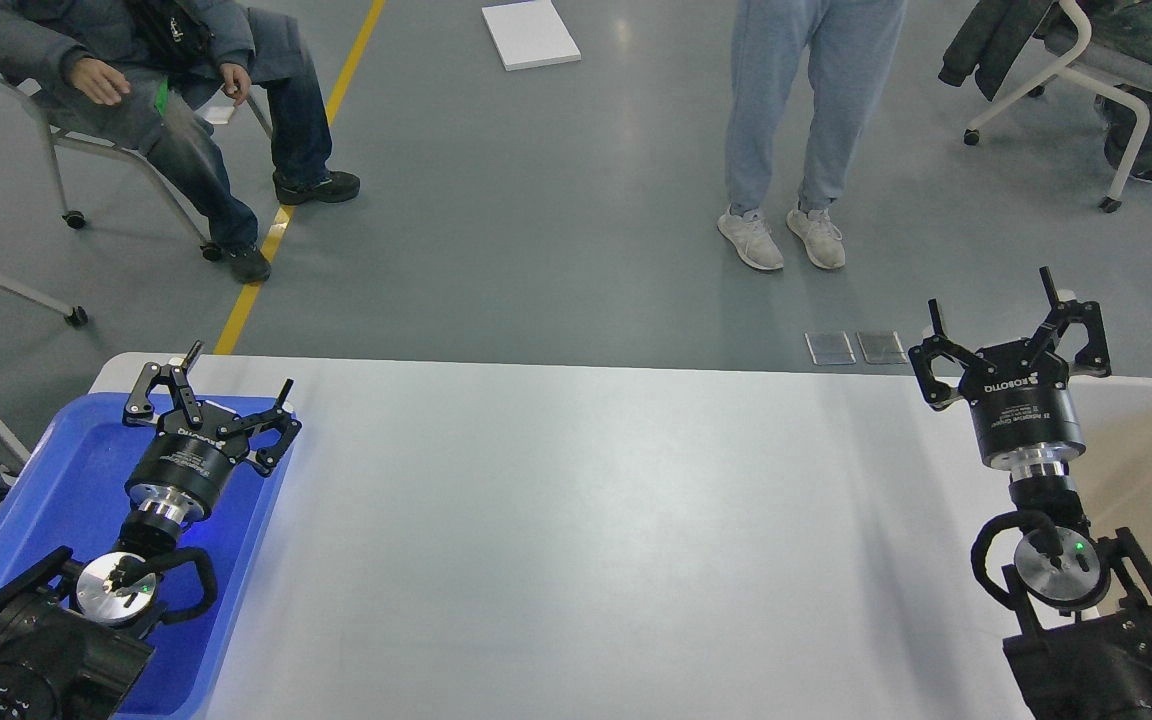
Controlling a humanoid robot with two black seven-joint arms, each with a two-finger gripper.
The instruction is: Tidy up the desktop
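Grey floor beyond; desktop [576, 520] filled the lower view, both arms held over its ends.

Left gripper [236, 378] hung above the blue tray [46, 500] at the desktop's left edge, fingers spread, holding nothing. Right gripper [991, 295] sat just left of the beige bin [1151, 450] at the right edge, fingers likewise spread and empty. Two seated people, one standing, well behind the desktop.

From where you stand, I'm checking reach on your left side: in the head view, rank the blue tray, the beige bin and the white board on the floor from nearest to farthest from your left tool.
1. Blue tray: directly under the left tool.
2. White board: on the floor, far ahead.
3. Beige bin: right end of the desktop.
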